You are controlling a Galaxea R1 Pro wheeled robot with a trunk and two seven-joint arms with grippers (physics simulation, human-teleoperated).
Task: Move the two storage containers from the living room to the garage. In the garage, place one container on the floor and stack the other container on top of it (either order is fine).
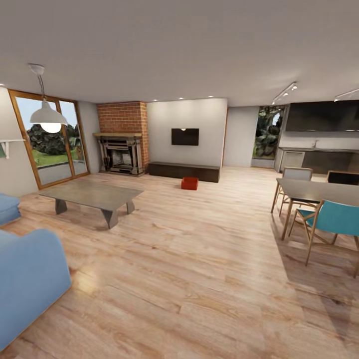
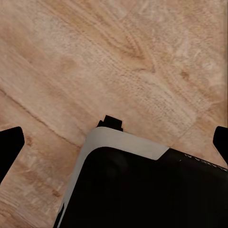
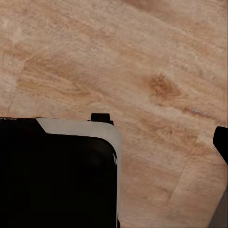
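- I'm seeing an orange-red bin point(image 1: 189, 183) sitting far off before the dark bench point(image 1: 183, 171), long side facing me.
- My wrist cameras are showing plank floor point(image 2: 118, 61); left gripper point(image 2: 114, 142) fingers spread wide, right gripper's state I cannot tell.

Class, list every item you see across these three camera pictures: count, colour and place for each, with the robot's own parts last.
storage container: one visible, orange-red, floor before bench
bench: one, dark, under TV
TV: one, black, white wall
fireplace: one, red brick, far left
coffee table: one, grey, left
sofa: blue, near left
pendant lamp: one, white, left
dining table: one, dark, right
chair: teal, right
floor: light wood planks
robot base: black, white edge
fingers: black, wrist views' edges
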